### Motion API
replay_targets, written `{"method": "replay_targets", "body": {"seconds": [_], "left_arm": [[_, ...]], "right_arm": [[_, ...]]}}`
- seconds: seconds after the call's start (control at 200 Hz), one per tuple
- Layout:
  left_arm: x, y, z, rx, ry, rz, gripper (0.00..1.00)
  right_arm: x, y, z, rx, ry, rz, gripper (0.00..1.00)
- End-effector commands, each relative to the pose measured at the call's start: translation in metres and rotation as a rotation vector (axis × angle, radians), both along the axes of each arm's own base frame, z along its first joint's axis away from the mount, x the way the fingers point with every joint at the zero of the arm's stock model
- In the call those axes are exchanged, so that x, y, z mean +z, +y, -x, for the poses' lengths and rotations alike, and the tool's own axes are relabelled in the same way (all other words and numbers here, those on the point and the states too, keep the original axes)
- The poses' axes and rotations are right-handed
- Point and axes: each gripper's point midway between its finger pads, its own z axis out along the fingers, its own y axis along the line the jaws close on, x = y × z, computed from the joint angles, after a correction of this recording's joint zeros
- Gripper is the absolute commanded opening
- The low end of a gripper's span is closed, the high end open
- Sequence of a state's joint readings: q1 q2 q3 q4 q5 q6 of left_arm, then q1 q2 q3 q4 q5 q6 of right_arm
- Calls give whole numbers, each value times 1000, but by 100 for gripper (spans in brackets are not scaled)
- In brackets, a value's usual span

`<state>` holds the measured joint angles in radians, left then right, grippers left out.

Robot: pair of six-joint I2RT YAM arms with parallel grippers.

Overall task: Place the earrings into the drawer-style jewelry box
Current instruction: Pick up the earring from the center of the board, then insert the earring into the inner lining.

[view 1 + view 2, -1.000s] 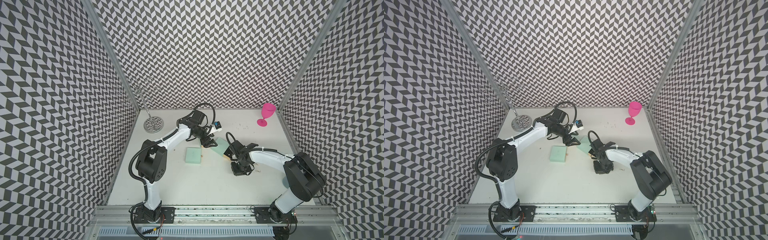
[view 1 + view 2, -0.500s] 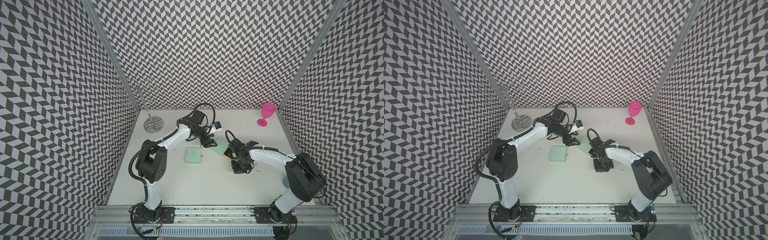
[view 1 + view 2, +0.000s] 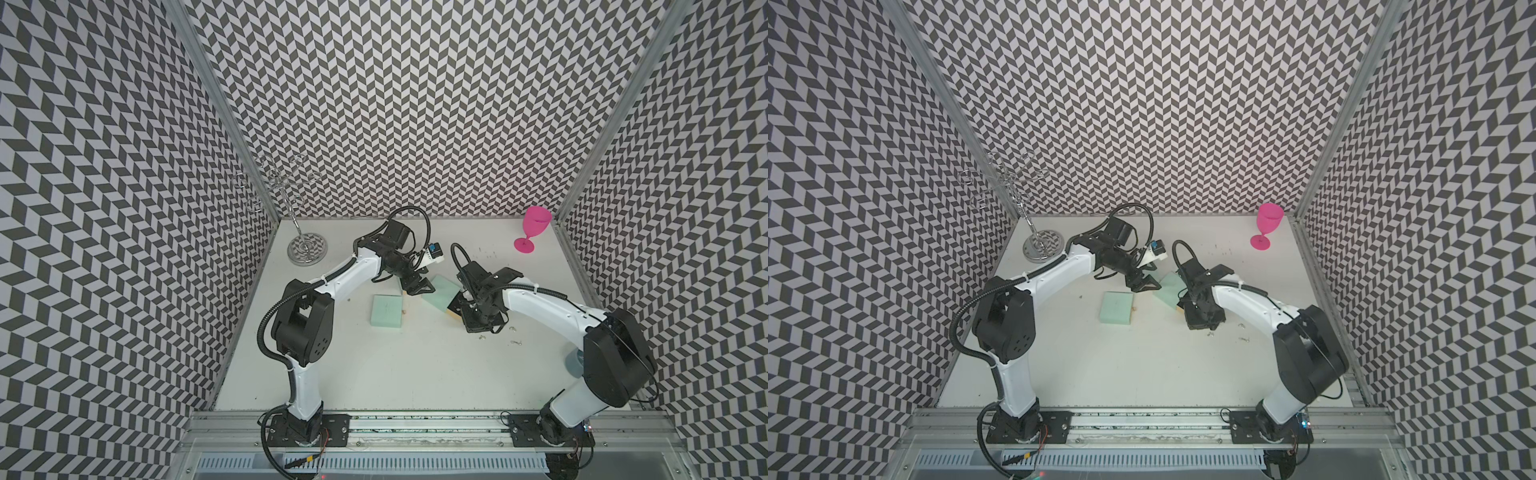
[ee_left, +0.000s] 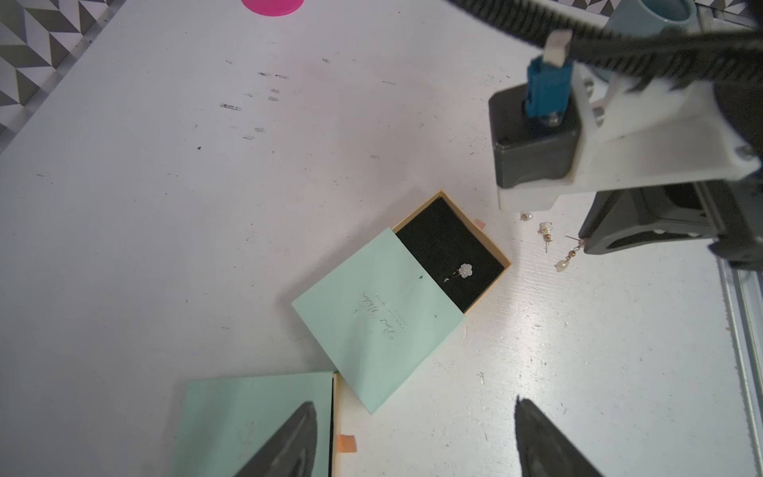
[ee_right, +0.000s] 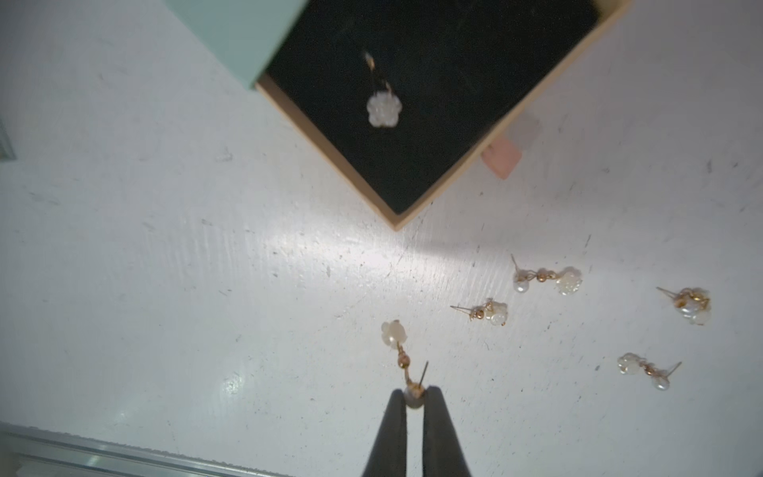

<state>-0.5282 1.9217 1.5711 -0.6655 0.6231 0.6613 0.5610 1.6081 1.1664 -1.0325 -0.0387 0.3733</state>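
Observation:
The jewelry box (image 4: 380, 314) is a mint sleeve with its tan drawer (image 4: 450, 235) pulled out, showing black foam. One flower earring (image 5: 384, 109) lies inside the drawer (image 5: 475, 82). My right gripper (image 5: 414, 398) is shut on the pearl end of another earring (image 5: 394, 332), which dangles just above the table beside the drawer's corner. Several loose earrings (image 5: 487, 310) lie scattered on the table beyond it. My left gripper (image 4: 415, 404) is open, hovering over the near corner of the jewelry box (image 3: 440, 291) and touching nothing.
A second mint box (image 3: 387, 311) lies shut next to the left gripper (image 3: 417, 286). A chrome wire stand (image 3: 305, 249) stands at the back left and a pink goblet (image 3: 534, 228) at the back right. A blue cup (image 3: 575, 361) sits behind the right arm.
The right gripper has edged slightly toward the jewelry box, still pinching the earring. The left arm has not moved.

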Motion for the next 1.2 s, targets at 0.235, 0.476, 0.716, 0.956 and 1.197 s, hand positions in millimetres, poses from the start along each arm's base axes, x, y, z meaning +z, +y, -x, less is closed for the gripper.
{"method": "replay_targets", "body": {"seconds": [0.235, 0.476, 0.716, 0.956, 1.197], "left_arm": [[21, -3, 1, -18, -56, 34, 76], [23, -4, -3, -13, -70, 33, 76], [22, -6, -9, -3, -70, 28, 76], [20, -4, -14, 5, -68, 15, 76], [18, 1, -17, 13, -66, 6, 76]], "right_arm": [[35, -13, -50, -6, -93, 1, 9], [26, -7, -71, 27, -80, 0, 9], [9, -5, -89, 43, -65, -7, 9], [-1, 0, -103, 68, -55, -12, 9], [-9, 5, -107, 81, -37, -22, 9]]}}
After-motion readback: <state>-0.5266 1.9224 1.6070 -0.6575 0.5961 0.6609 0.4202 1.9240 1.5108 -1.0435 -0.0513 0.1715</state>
